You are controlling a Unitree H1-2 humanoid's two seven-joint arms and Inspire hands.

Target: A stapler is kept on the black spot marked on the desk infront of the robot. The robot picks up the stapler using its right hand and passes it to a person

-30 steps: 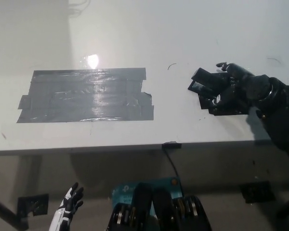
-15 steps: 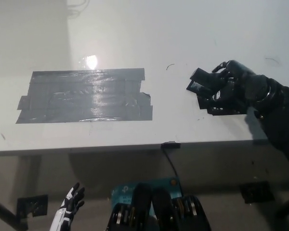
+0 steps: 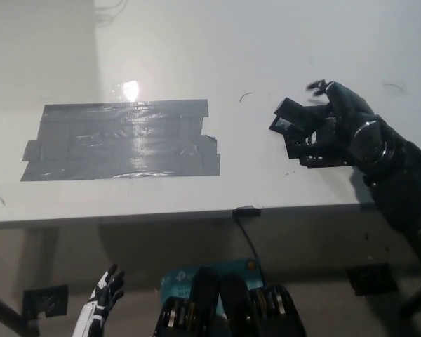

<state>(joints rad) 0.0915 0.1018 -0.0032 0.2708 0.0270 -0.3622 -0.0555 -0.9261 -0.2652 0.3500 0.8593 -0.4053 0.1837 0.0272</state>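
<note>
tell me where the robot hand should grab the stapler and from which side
Grip the stapler across its long body, coming from the right, where the right robot hand already reaches over it. It lies flat on the white desk, its narrow end pointing left, so the long sides look like the easiest faces to close on.

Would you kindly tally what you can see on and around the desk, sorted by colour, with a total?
Black: at least 3, the stapler, the right robot hand over it and the black patch under them.
White: 2, the desk and the left robot hand resting low beside the robot.
Grey: 1, the tape patch.
Teal: 1, the box below the desk.
Total: at least 7
</note>
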